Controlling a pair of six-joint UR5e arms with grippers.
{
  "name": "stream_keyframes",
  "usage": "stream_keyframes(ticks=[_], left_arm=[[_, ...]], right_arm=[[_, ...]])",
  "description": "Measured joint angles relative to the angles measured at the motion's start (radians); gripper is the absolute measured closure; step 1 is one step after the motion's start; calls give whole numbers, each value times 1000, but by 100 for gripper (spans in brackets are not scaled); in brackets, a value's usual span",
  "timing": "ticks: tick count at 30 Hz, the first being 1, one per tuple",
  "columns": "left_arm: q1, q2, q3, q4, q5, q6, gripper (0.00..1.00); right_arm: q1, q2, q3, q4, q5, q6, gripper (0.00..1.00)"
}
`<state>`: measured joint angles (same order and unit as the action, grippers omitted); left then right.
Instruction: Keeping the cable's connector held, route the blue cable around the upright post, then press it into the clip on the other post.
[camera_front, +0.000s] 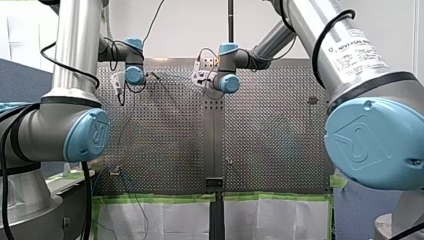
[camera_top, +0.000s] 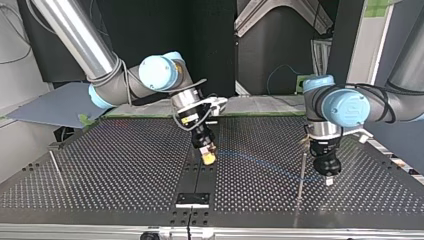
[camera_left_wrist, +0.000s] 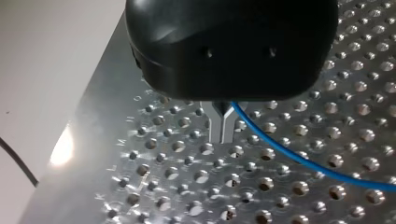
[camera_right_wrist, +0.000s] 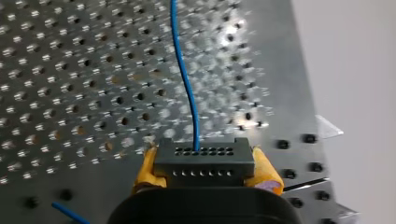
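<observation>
Right gripper (camera_right_wrist: 205, 166) clamps connector (camera_right_wrist: 205, 157); left gripper (camera_left_wrist: 222, 125) pinches blue cable (camera_left_wrist: 289, 155) just beside upright post (camera_top: 301, 170); routing, clipping appear outstanding

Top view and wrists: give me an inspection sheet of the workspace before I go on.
Surface: perforated table, bare metal.
Job's things: blue cable; connector; upright post at the top view's right; second post at its left; clip too small to tell.
Clutter: nothing seen.
Tools: right tool shut on connector, yellow pads; left tool shut on blue cable.
Cables: blue cable leaves the connector ahead of the right tool; black arm cables.
Surroundings: green tape at the table's edge.
</observation>
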<state>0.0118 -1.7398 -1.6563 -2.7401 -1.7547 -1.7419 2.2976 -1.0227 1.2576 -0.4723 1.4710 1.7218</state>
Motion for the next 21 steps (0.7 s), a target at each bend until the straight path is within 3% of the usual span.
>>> stream_keyframes(ticks=[6,12,13,14,15,17,21], left_arm=[[-9,-28,0,-1,14,-18,100],[-19,-35,0,-12,25,-35,100],[-20,-35,0,-13,28,-41,97],[-22,-35,0,-14,32,-47,85],[-23,-35,0,-15,37,-57,85],[-24,-35,0,-16,42,-73,71],[-27,-39,0,-23,41,-113,67]], right_arm=[[-2,42,2,11,3,-9,100],[-2,75,23,18,31,-21,100],[-2,80,26,18,33,-23,100],[-1,84,28,19,34,-25,100],[0,89,29,19,35,-28,100],[2,98,31,20,36,-36,100],[4,128,38,20,42,-49,100]])
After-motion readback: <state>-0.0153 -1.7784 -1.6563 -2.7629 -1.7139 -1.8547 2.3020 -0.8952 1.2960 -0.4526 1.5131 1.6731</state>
